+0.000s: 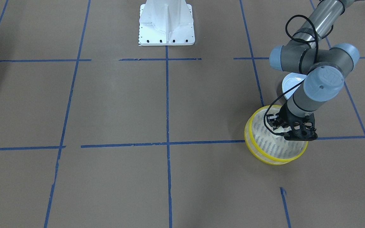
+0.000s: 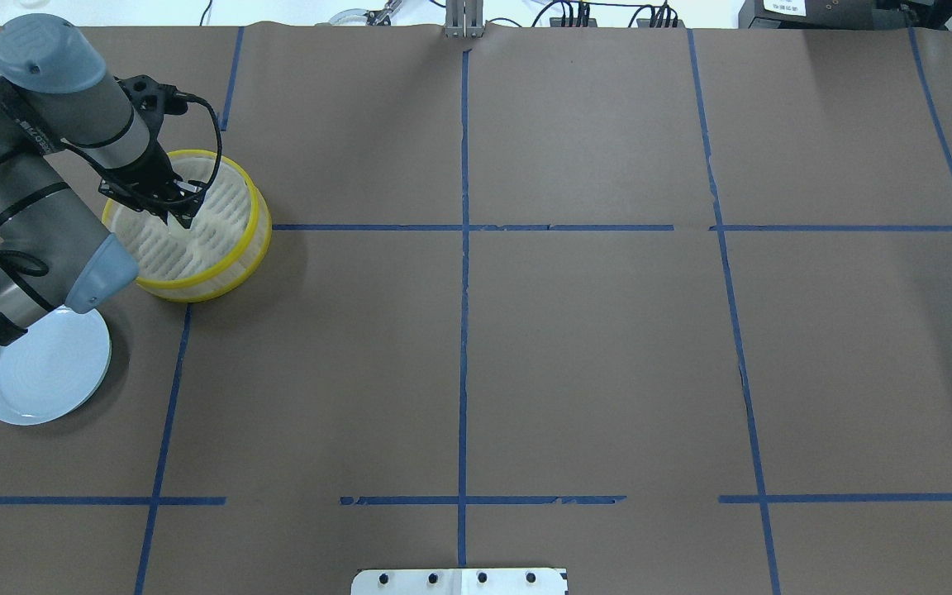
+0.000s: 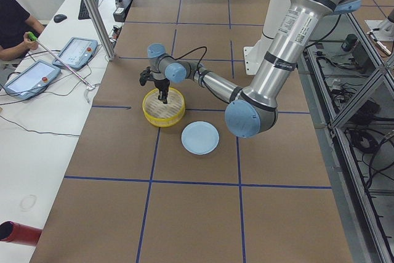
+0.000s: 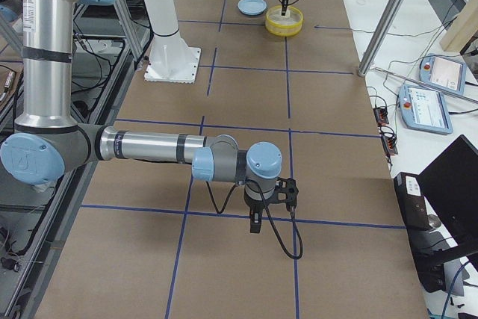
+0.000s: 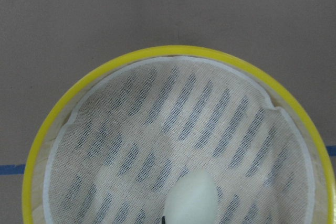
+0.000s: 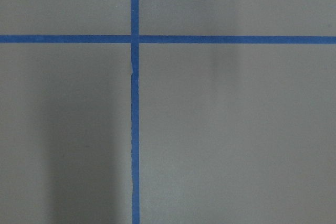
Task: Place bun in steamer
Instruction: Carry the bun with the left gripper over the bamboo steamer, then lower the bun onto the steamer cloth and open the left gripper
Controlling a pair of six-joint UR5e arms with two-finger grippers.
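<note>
Yellow-rimmed steamer (image 2: 258,225) — one; one bun (image 5: 191,200) clamped in left tool (image 2: 182,215); right tool (image 4: 255,223) — cannot tell.

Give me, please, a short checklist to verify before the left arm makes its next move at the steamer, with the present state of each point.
1. The bun is inside the rim of the steamer: ok; the left wrist view shows it over the slotted floor.
2. The bun rests on that floor and is not hanging: cannot tell.
3. The fingers of the left gripper are open: cannot tell; no view shows them clearly.
4. The left gripper is within the steamer's rim: ok in the overhead view.
5. The blue plate lies apart from the steamer: ok.
6. The right gripper is far from the steamer: ok.
</note>
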